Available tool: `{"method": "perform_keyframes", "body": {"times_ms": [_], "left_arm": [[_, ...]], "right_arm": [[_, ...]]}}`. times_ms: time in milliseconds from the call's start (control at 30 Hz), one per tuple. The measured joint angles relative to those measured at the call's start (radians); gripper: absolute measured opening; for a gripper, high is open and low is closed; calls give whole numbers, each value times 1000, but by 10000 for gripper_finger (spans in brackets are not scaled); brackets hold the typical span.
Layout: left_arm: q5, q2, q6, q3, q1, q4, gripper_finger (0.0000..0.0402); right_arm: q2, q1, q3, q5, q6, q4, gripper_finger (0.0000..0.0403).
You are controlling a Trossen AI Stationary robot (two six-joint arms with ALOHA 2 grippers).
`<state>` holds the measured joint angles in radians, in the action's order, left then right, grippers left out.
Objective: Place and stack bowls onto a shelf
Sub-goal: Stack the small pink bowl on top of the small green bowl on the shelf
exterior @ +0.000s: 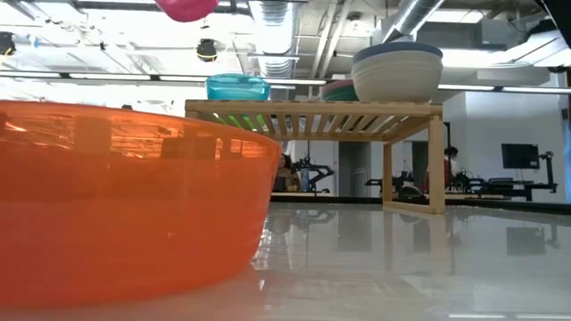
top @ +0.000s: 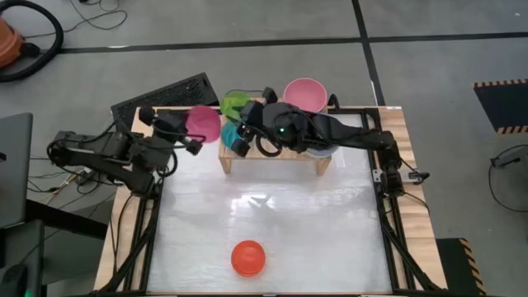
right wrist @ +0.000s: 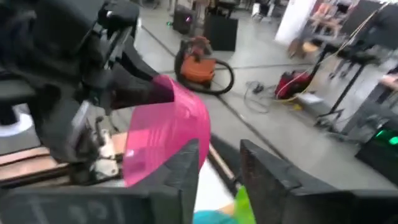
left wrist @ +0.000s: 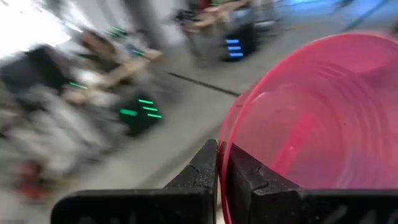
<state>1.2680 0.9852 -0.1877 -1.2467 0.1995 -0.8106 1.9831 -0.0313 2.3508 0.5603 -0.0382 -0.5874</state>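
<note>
Two black jointed arms with looping black cables and blocky, angular jaws.

You are looking down on a glossy white worktop (top: 272, 214) framed in pale wood, standing on a grey concrete floor (top: 247, 25) crossed by dark seams. At the upper left of the high view, an orange vacuum cleaner with a black hose (top: 10, 41) sits on that floor, and a large black mesh panel lies by the worktop's upper left corner. A yellow-and-black striped mat (top: 505, 103) shows at the right edge. In the low view, silver ceiling ducts (exterior: 272, 27) run overhead and a dark monitor (exterior: 520, 156) stands far right.
</note>
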Motion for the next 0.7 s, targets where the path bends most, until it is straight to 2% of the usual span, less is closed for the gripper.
{"method": "perform_keyframes", "body": {"times_ms": [67,167,333,533,700], "left_arm": [[87,16,91,0,-14,12,0],[124,32,174,-1,-47,59,0],[58,72,348,-1,-91,208,0],[39,130,605,-1,-113,383,0],[11,148,747,-1,-115,503,0]], "right_arm": [[6,0,2,31,-29,27,165],[3,-1,1,69,-61,29,191],[25,3,1,70,-68,47,206],[39,7,0,70,-68,40,199],[37,5,1,105,-68,8,191]]}}
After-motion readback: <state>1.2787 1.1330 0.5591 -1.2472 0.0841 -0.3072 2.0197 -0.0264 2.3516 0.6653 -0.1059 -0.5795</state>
